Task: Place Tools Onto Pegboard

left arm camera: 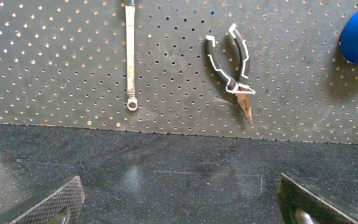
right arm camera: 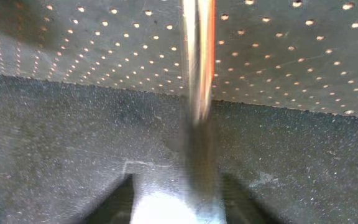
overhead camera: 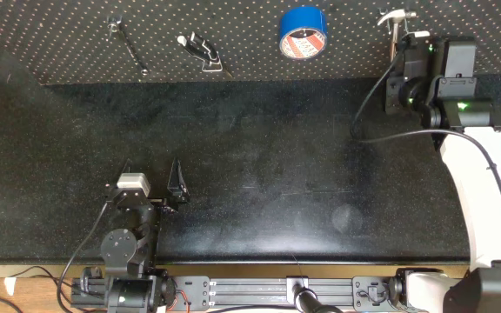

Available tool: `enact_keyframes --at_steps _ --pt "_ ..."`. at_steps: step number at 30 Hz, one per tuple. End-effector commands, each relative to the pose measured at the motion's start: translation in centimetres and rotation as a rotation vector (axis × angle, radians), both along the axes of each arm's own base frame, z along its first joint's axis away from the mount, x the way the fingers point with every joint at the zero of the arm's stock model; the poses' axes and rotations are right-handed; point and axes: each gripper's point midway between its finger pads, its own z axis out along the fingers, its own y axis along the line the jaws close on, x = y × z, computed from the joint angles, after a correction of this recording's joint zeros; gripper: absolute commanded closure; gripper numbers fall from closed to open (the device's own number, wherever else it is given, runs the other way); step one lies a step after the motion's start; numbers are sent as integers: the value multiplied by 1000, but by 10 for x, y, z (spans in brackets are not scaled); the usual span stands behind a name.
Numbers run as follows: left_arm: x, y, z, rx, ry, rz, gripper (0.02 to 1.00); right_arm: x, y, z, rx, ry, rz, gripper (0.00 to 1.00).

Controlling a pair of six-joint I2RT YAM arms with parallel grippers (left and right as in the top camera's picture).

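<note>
right claw (overhead camera: 404,61) open around hammer (overhead camera: 396,19) handle, hammer up against pegboard (overhead camera: 59,43) at its right end. left claw (overhead camera: 152,174) wide apart, low over worktop (overhead camera: 259,156) nr its base. wrench (overhead camera: 129,45), pliers (overhead camera: 200,50), blue tape (overhead camera: 302,33) hang on pegboard.

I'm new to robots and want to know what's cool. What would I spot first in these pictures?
The bright blue roll of tape hanging on the dotted pegboard jumps out first. Pliers and a wrench hang to its left. At the board's right end, the right gripper is open around the handle of a hammer, head up, close to the board.
</note>
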Motion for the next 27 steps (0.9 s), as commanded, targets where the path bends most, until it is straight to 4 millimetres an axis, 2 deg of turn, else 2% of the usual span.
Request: enact_keyframes --at_steps 1,2,5,7,9,11,16,19,22,24,27 --pt "0 0 -1 9 1 -5 25 2 -6 -3 -39 5 -26 255" --pt "0 0 -1 9 1 -5 25 2 -6 -2 -39 5 -26 7" --pt "0 0 -1 9 0 -5 25 -3 -6 -3 -40 4 -25 16" --pt "0 0 -1 9 1 -5 25 -15 -6 -15 -61 6 -4 16" --pt "0 0 -1 9 0 -5 25 -36 -5 -35 -52 -39 -11 18" --pt "0 0 -1 9 0 -5 25 -54 -2 -47 -29 -165 -24 18" --pt "0 0 -1 9 1 -5 23 -87 5 -33 -11 -483 5 18" --pt "0 0 -1 9 0 -5 25 -106 6 -33 -11 -610 7 20" --pt "0 0 -1 8 0 -5 23 -118 6 -35 -13 -672 7 20" --pt "0 0 -1 9 0 -5 23 -124 6 -29 -14 -724 7 20" --pt "0 0 -1 9 0 -5 23 -132 6 -35 23 -724 -13 20"
